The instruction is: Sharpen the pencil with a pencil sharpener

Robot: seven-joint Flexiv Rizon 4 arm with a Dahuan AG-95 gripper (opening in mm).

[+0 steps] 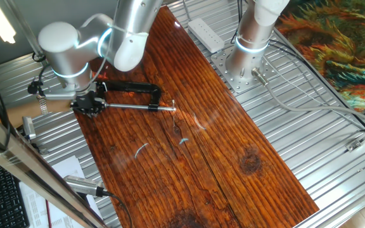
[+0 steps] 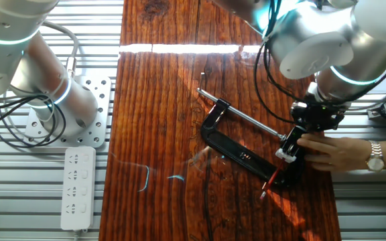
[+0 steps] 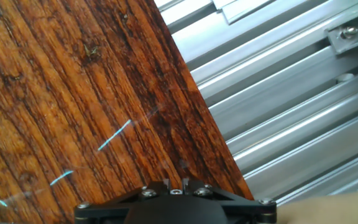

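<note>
My gripper (image 2: 291, 148) hangs low over the wooden table's edge, at the end opposite the handle of the black C-shaped clamp (image 2: 236, 148) and its long silver screw rod (image 2: 243, 115). It also shows in both fixed views (image 1: 91, 103). In the hand view only the fingertips (image 3: 166, 183) show. They stand close together with nothing seen between them. A red pencil (image 2: 271, 182) lies by the same end of the clamp, a little apart from the gripper. I cannot pick out the pencil sharpener from the dark parts near the clamp's end and the gripper.
A person's hand (image 2: 337, 152) with a wristwatch reaches in and touches the gripper area. A second arm's base (image 1: 246, 54) and a white power strip (image 1: 206, 34) stand at the table's far side. Ribbed metal rails (image 3: 291, 93) border the wooden table (image 1: 220, 164).
</note>
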